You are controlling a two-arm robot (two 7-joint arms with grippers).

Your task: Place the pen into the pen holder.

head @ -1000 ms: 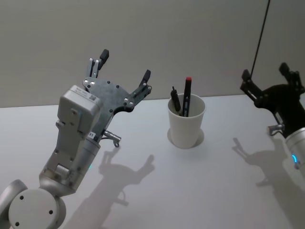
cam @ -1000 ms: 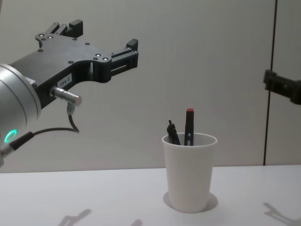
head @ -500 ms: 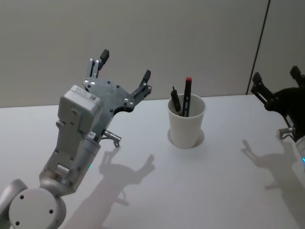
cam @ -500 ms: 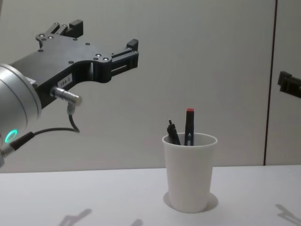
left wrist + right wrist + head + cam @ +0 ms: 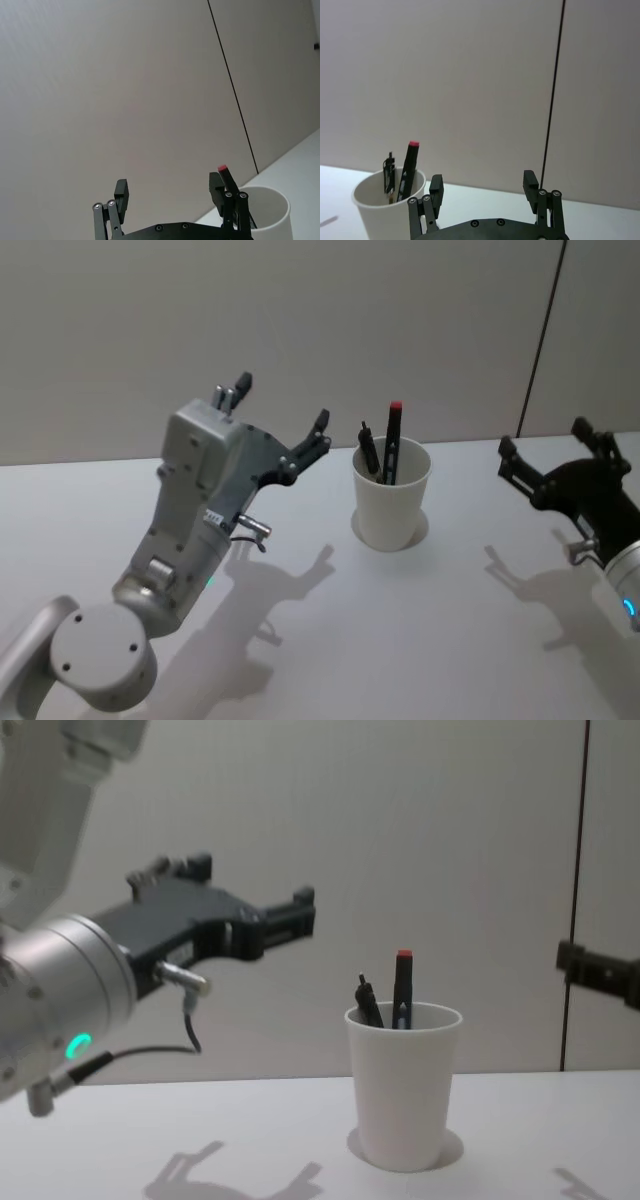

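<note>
1. Head view, L side: left gripper (image 5: pixel 280 418) raised over the table (image 5: pixel 330 640), just L of the cup. Flat black metal plate w/ small screws, on a grey-white boxy wrist; 2 thin black fingers spread wide, nothing between them. Same gripper in chest view (image 5: pixel 250 898), up above cup-rim height.
2. Middle: pen holder (image 5: pixel 391 495), 1 plain white paper cup, tapered, rolled rim, matte, standing upright on the table. Chest view shows it (image 5: pixel 402 1085) from the side, narrower at the base.
3. Inside the cup: 2 pens, both sticking up past the rim. Red-capped pen (image 5: pixel 392 443), slim dark barrel, near upright; black pen (image 5: pixel 368 450) to its L, shorter above the rim, leaning L. Both rest inside the holder, touching neither gripper.
4. R side: right gripper (image 5: pixel 555 458), black, same 2-finger build, well apart from the cup, raised well over the table. Fingers splayed apart, empty. Right wrist view shows its 2 fingers (image 5: pixel 436 192) w/ a clear gap and the cup beyond.
5. Table: smooth, pale, matte, w/ soft shadows of both arms. Wall (image 5: pixel 300 320) behind: flat grey, 1 thin dark vertical seam at R.
</note>
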